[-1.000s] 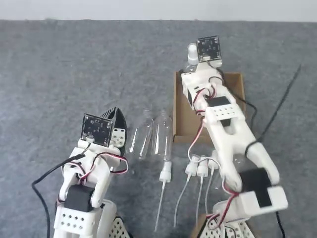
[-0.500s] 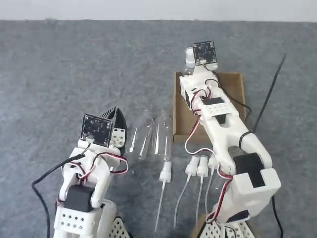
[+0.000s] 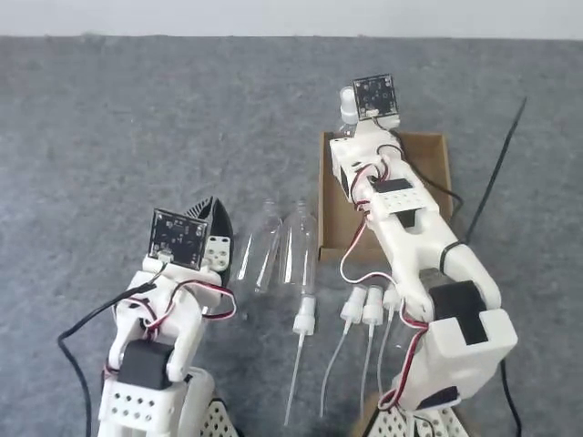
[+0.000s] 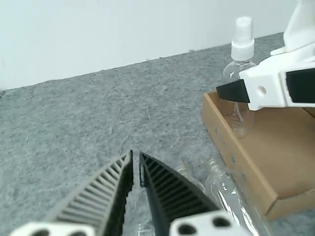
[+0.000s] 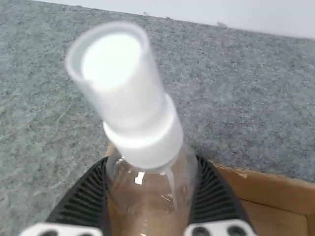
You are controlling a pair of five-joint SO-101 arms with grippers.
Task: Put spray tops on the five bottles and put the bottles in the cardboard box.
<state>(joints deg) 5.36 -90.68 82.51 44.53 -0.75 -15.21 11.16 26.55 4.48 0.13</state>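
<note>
Right arm [image 3: 410, 228] shifted slightly, right fingers [image 5: 83, 196] grasping capped bottle [image 5: 133, 123] in cardboard box [image 3: 428, 155], left fingers [image 4: 108, 191] clenched

Mottled grey felt [image 3: 137, 118] covers the table. The box [image 3: 439, 153] is plain brown cardboard. The bottle [image 4: 238, 115] on the far right is clear — its spray top [image 4: 242, 39] white. The arms [image 3: 414, 246] are white, the left gripper [image 4: 136, 160] black and ribbed.

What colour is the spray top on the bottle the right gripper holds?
White: the spray top shows best in the right wrist view.
</note>
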